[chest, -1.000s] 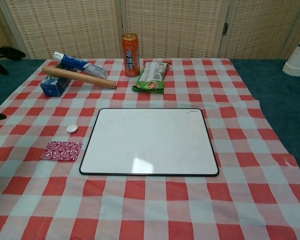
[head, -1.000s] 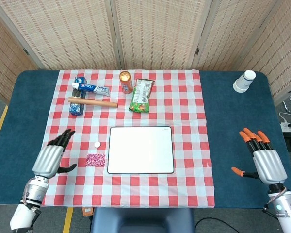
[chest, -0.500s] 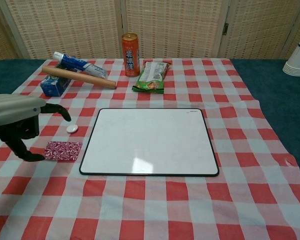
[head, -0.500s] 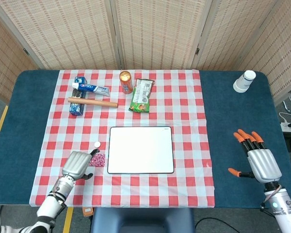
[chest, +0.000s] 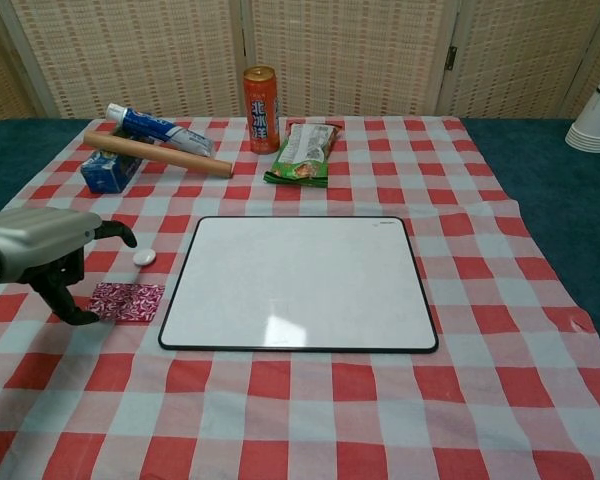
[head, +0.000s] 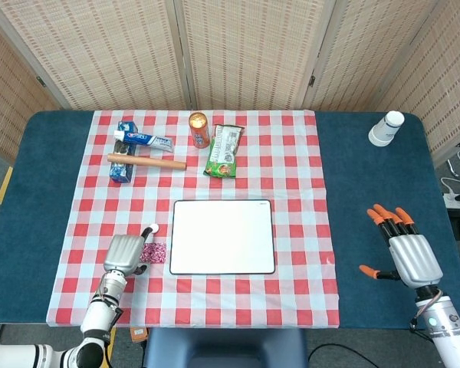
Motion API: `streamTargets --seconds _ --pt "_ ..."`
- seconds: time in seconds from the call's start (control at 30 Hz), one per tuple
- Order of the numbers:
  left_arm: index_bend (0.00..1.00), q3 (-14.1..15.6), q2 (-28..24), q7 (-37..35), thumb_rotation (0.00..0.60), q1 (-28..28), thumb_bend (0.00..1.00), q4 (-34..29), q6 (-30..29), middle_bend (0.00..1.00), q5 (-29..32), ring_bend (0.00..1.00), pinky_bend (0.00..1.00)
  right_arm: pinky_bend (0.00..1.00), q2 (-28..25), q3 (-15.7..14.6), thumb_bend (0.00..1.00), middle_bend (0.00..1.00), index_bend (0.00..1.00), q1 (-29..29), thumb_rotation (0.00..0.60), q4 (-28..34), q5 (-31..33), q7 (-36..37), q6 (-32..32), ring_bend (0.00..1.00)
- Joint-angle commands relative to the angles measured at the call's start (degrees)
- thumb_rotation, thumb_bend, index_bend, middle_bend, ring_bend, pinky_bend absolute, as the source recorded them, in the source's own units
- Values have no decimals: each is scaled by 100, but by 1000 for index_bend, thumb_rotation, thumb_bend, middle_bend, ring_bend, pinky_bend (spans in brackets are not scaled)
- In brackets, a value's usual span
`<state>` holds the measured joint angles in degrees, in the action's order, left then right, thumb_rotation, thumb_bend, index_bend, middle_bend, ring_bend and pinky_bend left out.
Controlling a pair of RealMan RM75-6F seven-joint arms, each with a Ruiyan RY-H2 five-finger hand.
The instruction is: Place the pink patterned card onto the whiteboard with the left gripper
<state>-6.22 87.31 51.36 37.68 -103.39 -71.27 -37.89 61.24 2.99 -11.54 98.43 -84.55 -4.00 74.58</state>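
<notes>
The left hand [chest: 42, 247] sits over the checked tablecloth [head: 307, 192] at the card's 9 o'clock, fingers curled downward with nothing between them; a dark thumb tip rests at the card's left edge, though actual contact cannot be confirmed. The pink patterned card [chest: 126, 301] lies flat on the cloth, just beside the whiteboard [chest: 300, 284] at its 9 o'clock and apart from the board's rim. A small white disc [chest: 144, 257] lies at the card's 12 o'clock. The right hand [head: 403, 247] rests over the blue table [head: 368, 184] at the board's 3 o'clock, well apart, fingers spread and holding nothing. A paper cup [head: 386, 128] stands at 2 o'clock.
</notes>
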Motion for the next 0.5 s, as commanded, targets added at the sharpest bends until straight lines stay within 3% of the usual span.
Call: streamTargets --seconds 0.03,0.5 --pt "205 -32 -100 71 600 83 223 -102 51 999 200 1000 1000 0 -7 -3 0 0 0 0 457 -2 -3 14 4 0" --pt "276 -11 208 -208 600 99 227 226 -96 1000 246 1000 1000 0 -26 6 0 0 0 -11 457 -39 28 101 10 0"
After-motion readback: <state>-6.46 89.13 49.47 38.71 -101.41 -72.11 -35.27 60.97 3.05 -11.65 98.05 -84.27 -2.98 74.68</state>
